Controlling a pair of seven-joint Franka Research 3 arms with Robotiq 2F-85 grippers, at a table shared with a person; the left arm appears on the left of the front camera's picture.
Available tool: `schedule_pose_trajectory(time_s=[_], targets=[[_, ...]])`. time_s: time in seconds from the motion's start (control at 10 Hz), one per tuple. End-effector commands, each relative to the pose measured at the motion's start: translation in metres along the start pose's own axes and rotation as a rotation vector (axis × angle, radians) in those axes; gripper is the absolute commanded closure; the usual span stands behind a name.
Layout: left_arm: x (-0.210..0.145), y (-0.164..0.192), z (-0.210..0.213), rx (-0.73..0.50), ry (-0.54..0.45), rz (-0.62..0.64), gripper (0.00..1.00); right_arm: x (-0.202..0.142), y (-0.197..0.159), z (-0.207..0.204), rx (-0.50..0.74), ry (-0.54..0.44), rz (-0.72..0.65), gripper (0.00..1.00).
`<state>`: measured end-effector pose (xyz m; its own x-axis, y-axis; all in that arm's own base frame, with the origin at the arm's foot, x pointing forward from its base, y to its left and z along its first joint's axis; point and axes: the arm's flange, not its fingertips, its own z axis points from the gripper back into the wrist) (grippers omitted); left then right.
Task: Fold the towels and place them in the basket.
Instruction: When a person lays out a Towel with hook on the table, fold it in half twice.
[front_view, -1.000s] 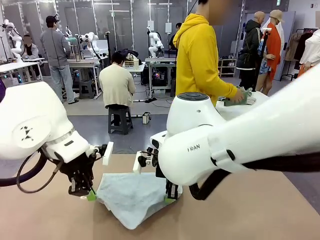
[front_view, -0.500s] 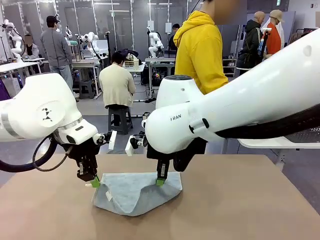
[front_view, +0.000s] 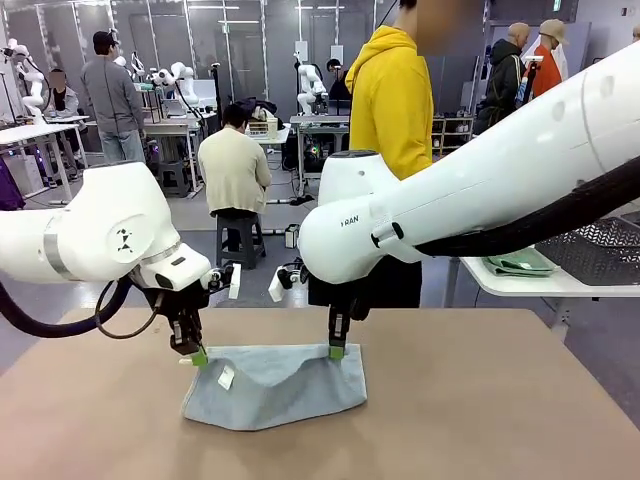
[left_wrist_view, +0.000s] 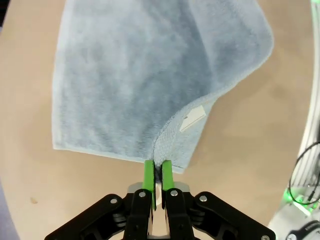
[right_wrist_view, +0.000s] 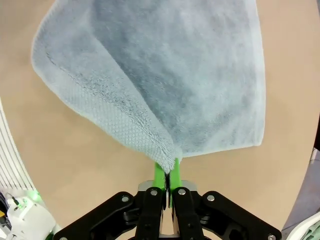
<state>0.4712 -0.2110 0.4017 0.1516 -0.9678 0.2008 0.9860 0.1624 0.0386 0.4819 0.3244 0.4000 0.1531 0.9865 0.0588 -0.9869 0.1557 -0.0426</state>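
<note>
A light blue towel lies doubled over on the brown table, its far edge lifted a little at both corners. My left gripper is shut on the far left corner, next to a small white label. My right gripper is shut on the far right corner. In the left wrist view the green pads of the left gripper pinch the towel edge beside the label. In the right wrist view my right gripper clamps a folded corner of the towel. The dark grey basket stands on a white side table at the right.
A person in a yellow hoodie stands at the table's far side, behind my right arm. A folded greenish cloth lies on the white side table next to the basket. Bare brown tabletop lies to the right of and in front of the towel.
Both grippers have carried the towel's corners away from me towards the far side, laying the towel over itself. The person has turned away from the side table.
</note>
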Motion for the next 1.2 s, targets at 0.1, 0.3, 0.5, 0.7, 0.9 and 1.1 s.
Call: schedule_pose_trajectory(time_s=[0.1, 0.3, 0.5, 0.7, 0.9, 1.1], targets=[[0.005, 0.029, -0.009, 0.090, 0.049, 0.090, 0.93, 0.003, -0.027, -0.012, 0.004, 0.033, -0.091, 0.96], [0.000, 0.043, -0.019, 0.102, 0.073, 0.143, 0.93, -0.005, -0.044, -0.023, 0.034, 0.059, -0.212, 0.96], [-0.006, 0.054, -0.024, 0.116, 0.072, 0.181, 0.93, -0.008, -0.056, -0.022, 0.013, 0.090, -0.277, 0.96], [-0.007, 0.064, -0.030, 0.110, 0.055, 0.190, 0.93, -0.010, -0.071, -0.032, 0.000, 0.126, -0.308, 0.96], [-0.007, 0.070, -0.038, 0.112, 0.049, 0.218, 0.93, -0.013, -0.075, -0.042, -0.068, 0.114, -0.300, 0.96], [-0.010, 0.077, -0.044, 0.145, 0.073, 0.249, 0.93, -0.015, -0.080, -0.050, -0.117, 0.072, -0.284, 0.96]])
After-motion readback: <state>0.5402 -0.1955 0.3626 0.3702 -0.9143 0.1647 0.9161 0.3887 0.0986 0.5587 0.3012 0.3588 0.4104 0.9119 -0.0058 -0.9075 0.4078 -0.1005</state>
